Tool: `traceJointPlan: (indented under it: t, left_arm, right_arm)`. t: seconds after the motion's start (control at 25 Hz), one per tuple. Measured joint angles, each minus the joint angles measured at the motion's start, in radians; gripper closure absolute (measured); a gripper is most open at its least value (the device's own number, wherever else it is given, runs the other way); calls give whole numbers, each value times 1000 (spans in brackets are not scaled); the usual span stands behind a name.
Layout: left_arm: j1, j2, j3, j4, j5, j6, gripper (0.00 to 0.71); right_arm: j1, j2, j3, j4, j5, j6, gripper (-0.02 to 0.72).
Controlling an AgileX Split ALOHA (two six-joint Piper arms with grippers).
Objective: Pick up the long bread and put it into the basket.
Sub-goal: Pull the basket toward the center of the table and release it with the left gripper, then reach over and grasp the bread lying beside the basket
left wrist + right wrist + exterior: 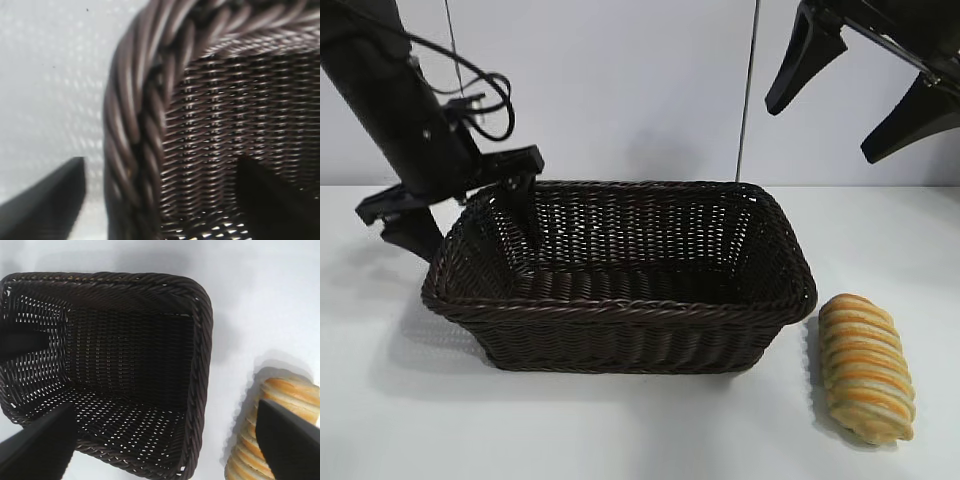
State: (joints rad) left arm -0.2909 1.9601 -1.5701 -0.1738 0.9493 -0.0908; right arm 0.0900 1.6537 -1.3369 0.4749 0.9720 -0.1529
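So the long bread (866, 367) is just sitting on the white table (620, 430) right next to the basket's (620, 325) right-hand end, not in it at all. The left gripper (470, 215) is parked over the basket's back-left corner with its fingers spread either side of the braided rim (135, 130), one inside and one outside, gripping nothing. The right gripper (860, 100) hangs up high, wide open and empty.
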Motion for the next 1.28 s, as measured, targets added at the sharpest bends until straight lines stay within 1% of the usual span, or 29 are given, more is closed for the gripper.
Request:
traceJointPlan:
  t: [0.08,0.16,0.28,0.36,0.52,0.72,0.84,0.92,1.04,1.12,1.28]
  left_arm:
    - [25,-5,-53,53,41,-17,17]
    - [66,-5,-96,89,79,-23,16]
    - [149,-5,-153,161,144,-23,16]
    - [198,-5,-181,233,190,-19,16]
    - [300,-11,-196,329,255,12,16]
    - [430,-44,-199,330,263,20,16]
    - [508,-91,-199,278,274,51,16]
    - [547,-135,-199,230,280,75,16]
    - [588,-223,-199,180,287,111,16]
    - [598,-297,-199,174,290,132,16]
    - [598,-456,-199,161,303,145,16]
  right_arm:
    - [0,0,0,0,1,0,8]
    - [0,0,0,-1,1,0,8]
    - [0,0,0,-1,2,0,8]
    - [0,0,0,-1,4,0,8]
    - [0,0,0,-1,5,0,8]
    - [0,0,0,-2,6,0,8]
    - [0,0,0,-3,6,0,8]
    - [0,0,0,-3,6,0,8]
    - [0,0,0,-3,6,0,8]
    - [0,0,0,-3,6,0,8]
    - [0,0,0,-4,8,0,8]
